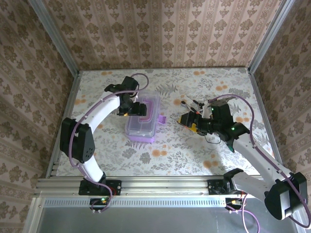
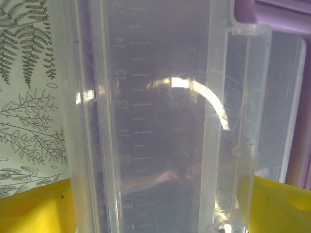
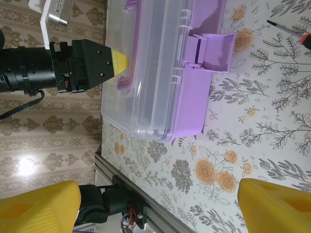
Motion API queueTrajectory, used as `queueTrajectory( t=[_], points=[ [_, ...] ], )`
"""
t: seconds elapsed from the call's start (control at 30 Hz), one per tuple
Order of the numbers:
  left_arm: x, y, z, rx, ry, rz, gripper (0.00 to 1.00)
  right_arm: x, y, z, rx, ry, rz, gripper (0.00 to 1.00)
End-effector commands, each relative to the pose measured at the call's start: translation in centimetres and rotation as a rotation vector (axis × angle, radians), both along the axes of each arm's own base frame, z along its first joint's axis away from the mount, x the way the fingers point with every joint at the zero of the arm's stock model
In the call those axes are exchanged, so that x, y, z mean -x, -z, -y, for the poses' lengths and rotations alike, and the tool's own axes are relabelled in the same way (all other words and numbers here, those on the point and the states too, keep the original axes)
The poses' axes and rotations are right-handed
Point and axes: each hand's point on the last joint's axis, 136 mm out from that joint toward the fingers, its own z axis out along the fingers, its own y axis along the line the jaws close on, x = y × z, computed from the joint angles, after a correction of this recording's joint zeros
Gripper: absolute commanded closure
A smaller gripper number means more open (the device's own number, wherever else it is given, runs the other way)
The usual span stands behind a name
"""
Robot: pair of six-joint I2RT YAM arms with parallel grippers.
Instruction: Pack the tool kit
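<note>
The box (image 1: 142, 124) is on the left part of the table (image 1: 194, 150), long and smooth, with a see-through plastic lid (image 2: 160, 121) and a purple bottom. Small ruler lines and numbers are pressed into the lid. Its flat purple latch (image 3: 211, 51) sticks out to the side. The left gripper (image 2: 155, 208) has its soft yellow pads (image 2: 29, 208) wide apart with the lid between them; I cannot tell if they squeeze it. The right gripper (image 3: 158, 194) has its yellow fingers (image 3: 277, 204) spread with nothing in them. A thin metal screwdriver (image 3: 286, 28) lies well apart from the box. The table has a cover with gray ferns and orange roses. The walls (image 1: 160, 29) have brown patterned paper. A metal rail (image 1: 160, 184) runs along the near edge.
</note>
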Motion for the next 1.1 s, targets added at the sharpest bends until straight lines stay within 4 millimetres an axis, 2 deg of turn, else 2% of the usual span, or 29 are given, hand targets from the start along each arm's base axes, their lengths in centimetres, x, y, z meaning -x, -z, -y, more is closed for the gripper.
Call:
queueTrajectory(
  t=[0.0,0.1,0.2,0.47,0.5,0.63,0.9,1.07],
  points=[
    [0.6,0.6,0.1,0.017,0.02,-0.015,0.21,-0.5,0.4,-0.2,0.001,0.01,0.001,0.14],
    [1.0,0.3,0.5,0.063,0.018,-0.006,0.24,-1.1,-0.2,-0.7,-0.013,0.006,0.009,0.14],
    [1.3,-0.9,1.2,0.144,0.018,0.025,0.27,-1.5,-0.8,-1.1,-0.023,-0.003,0.019,0.14],
    [2.1,-3.3,1.8,0.27,0.007,0.068,0.3,-2.8,-0.2,-2.1,-0.054,-0.005,0.003,0.14],
    [1.7,-3.4,1.0,0.281,-0.019,0.074,0.31,-3.0,-0.3,-2.3,-0.057,-0.01,0.003,0.14],
    [1.6,-3.8,0.5,0.321,-0.045,0.082,0.32,-3.9,-0.6,-3.4,-0.065,-0.024,0.011,0.14],
    [1.8,-4.4,0.6,0.425,-0.068,0.084,0.33,-5.6,-0.6,-7.0,-0.107,-0.084,-0.004,0.14],
    [2.0,-5.0,0.3,0.464,-0.061,0.102,0.33,-7.0,0.2,-9.5,-0.121,-0.116,-0.027,0.14]
  ],
)
